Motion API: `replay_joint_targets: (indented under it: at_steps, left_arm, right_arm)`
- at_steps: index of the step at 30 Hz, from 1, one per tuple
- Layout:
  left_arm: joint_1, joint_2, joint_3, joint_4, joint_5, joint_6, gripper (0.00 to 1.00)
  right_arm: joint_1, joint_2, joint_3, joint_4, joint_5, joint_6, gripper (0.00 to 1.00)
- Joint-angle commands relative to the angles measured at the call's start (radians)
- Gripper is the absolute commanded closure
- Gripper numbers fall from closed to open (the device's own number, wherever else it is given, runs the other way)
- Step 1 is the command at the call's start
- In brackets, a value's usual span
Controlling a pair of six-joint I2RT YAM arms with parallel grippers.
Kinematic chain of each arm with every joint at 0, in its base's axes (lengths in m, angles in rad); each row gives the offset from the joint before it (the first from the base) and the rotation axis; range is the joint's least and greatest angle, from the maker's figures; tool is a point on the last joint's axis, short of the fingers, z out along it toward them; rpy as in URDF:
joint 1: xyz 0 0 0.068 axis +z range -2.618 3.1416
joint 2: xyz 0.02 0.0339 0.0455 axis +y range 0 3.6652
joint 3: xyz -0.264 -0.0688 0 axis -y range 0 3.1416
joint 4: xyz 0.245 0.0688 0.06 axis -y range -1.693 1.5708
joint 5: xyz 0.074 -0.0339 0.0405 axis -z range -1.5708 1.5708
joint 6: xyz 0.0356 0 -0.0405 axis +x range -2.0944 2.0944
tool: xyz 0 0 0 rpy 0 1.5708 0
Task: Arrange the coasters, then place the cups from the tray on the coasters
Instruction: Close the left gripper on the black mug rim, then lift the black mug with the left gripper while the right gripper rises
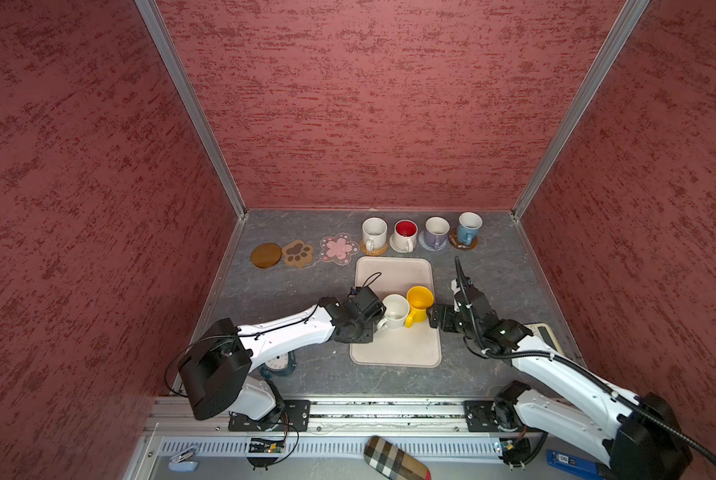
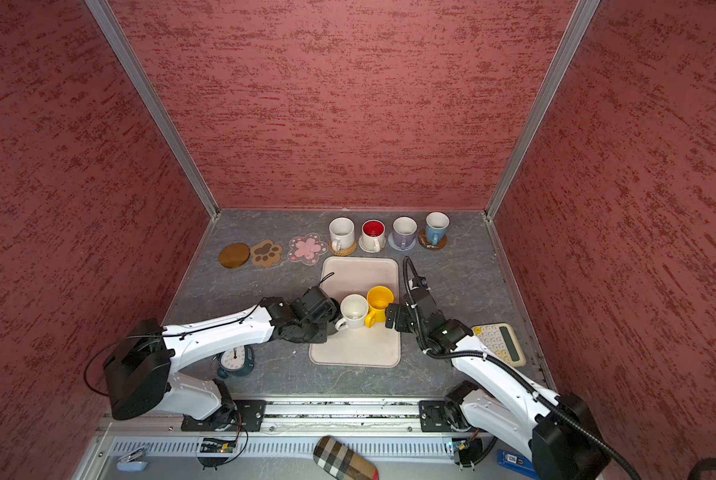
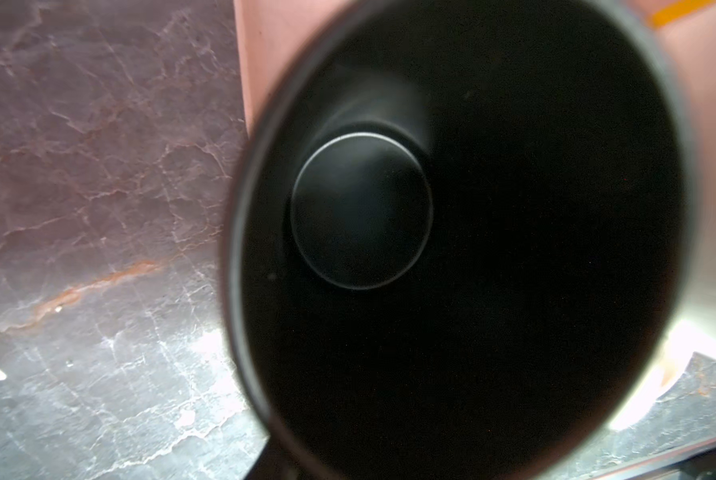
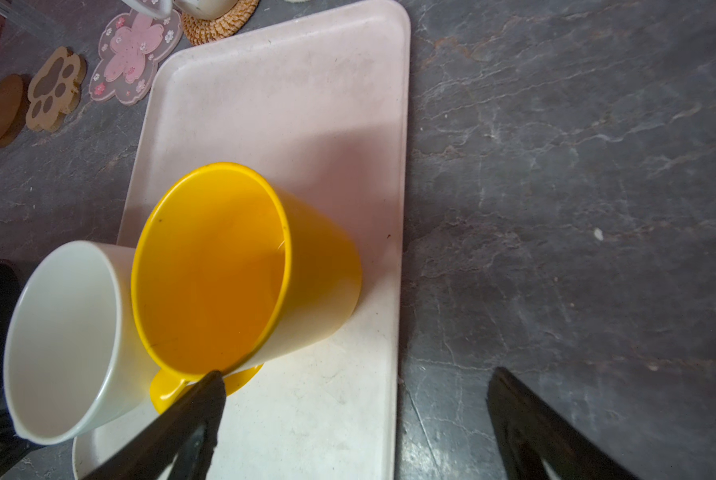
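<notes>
- A black cup fills the left wrist view, its dark mouth facing the lens. The grey marbled worktop shows beside it.
- The left claw sits over the left edge of the beige tray. It stands part open, but its fingers are hidden, so I cannot tell whether it grips the black cup.
- Near the tray's middle, a white cup and a yellow cup stand side by side, touching or nearly so.
- The right claw is spread wide and holds nothing. One fingertip lies just by the yellow cup's handle.
- Along the back of the worktop, four cups stand on coasters:
  - a back white cup on a rattan coaster
  - a red-lined cup on a whitish coaster
  - a lavender-grey cup on a lavender coaster
  - a light blue cup on a brown coaster
- To their left, three coasters lie bare: a pink flower coaster, a tan paw coaster and a brown disc.
</notes>
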Motion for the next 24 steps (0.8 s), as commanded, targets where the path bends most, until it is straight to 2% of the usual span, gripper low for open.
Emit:
replay_joint_targets:
  at_steps: [1,9,16,24]
  left_arm:
    - [0.013,0.037,0.015,-0.04,-0.025,0.027,0.67]
    - [0.018,0.053,0.026,-0.041,-0.048,0.051,0.69]
    - [0.021,0.068,0.035,-0.03,-0.039,0.068,0.86]
    - [0.02,0.065,0.043,-0.032,-0.038,0.074,0.97]
  right_arm:
    - [-0.013,0.012,0.029,0.028,-0.007,-0.002,0.01]
    - [-0.018,0.047,0.033,0.05,-0.017,-0.009,0.01]
    - [-0.019,0.024,0.031,0.064,-0.048,-0.033,0.01]
    - [-0.02,-0.015,0.007,0.05,-0.056,-0.023,0.01]
